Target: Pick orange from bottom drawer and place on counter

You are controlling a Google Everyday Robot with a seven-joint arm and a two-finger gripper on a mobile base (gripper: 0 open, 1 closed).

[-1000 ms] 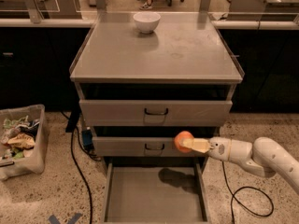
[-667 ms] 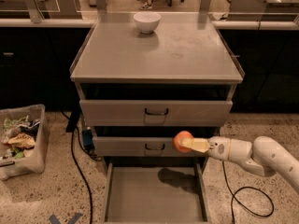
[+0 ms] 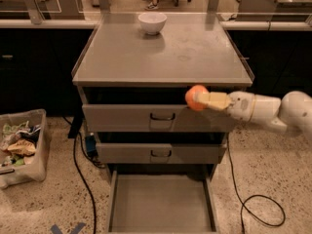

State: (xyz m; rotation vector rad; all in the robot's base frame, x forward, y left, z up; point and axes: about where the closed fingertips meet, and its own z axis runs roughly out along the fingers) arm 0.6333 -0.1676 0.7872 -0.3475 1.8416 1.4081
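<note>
Mid-lift at the drawer cabinet: the gripper (image 3: pixel 204 100), reaching in from the right of the frame on its white arm (image 3: pixel 273 110), is clamped on the orange (image 3: pixel 195 97) and holds it in the air in front of the top drawer (image 3: pixel 126 117), just under the front lip of the counter (image 3: pixel 165 57). A second ago the fruit hung lower, level with the middle drawer (image 3: pixel 195 152); it has since risen straight up by roughly one drawer's height, with little drift left or right. The bottom drawer (image 3: pixel 161 201) stands pulled out at the foot of the frame, its grey floor bare – so the pick is done and the carry is under way. What remains, by the look of it, is the last stretch: the orange must clear the counter's front edge, travel in over the top and be set down and released. The near right part of the counter looks free; a white bowl (image 3: pixel 152 22) sits well back, near the rear edge. The main risk appears to be clipping the lip on the way up – the fruit is close beneath it.
</note>
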